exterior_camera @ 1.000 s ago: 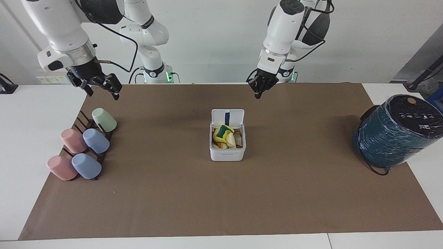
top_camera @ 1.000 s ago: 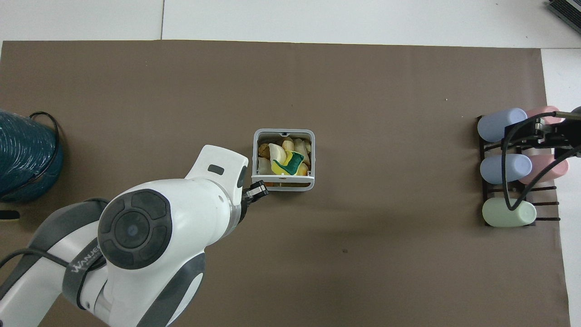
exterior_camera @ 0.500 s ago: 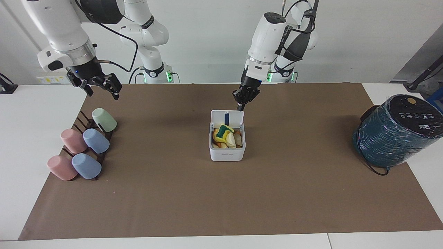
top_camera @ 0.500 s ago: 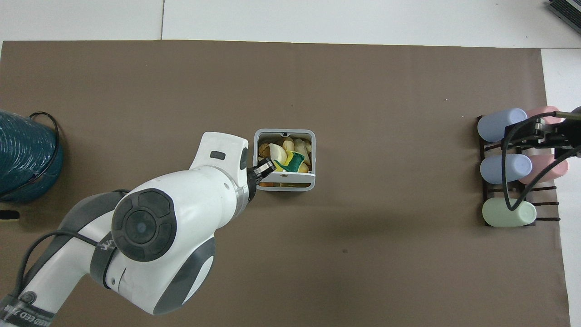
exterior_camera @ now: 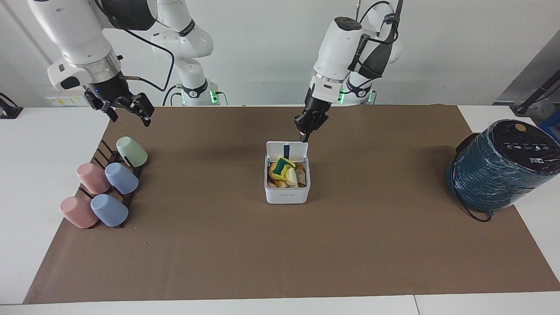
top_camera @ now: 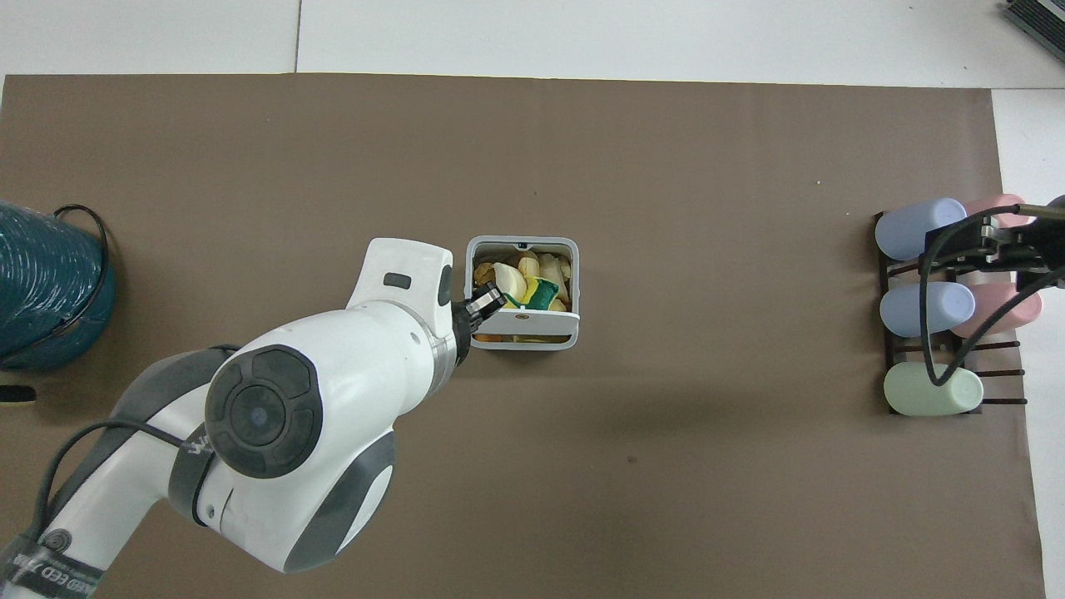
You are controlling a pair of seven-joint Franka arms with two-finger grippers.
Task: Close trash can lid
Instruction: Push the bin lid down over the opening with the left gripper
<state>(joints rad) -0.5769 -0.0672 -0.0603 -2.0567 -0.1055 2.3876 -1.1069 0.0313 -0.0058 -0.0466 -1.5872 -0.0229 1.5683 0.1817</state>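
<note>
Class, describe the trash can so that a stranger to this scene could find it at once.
Start at the brown mat covering the table. At its centre stands the trash can, a small white cube under the left gripper. Its raised lid and colourful scraps set it apart from the teal cylinder and cups.

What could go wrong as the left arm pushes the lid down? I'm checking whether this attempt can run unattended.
The left pincer meets the lid at one corner, so it may slip off.

The trash can stands free on the brown paper, so a push might slide or tip it.

The scraps are heaped to the rim and may block the lid.
</note>
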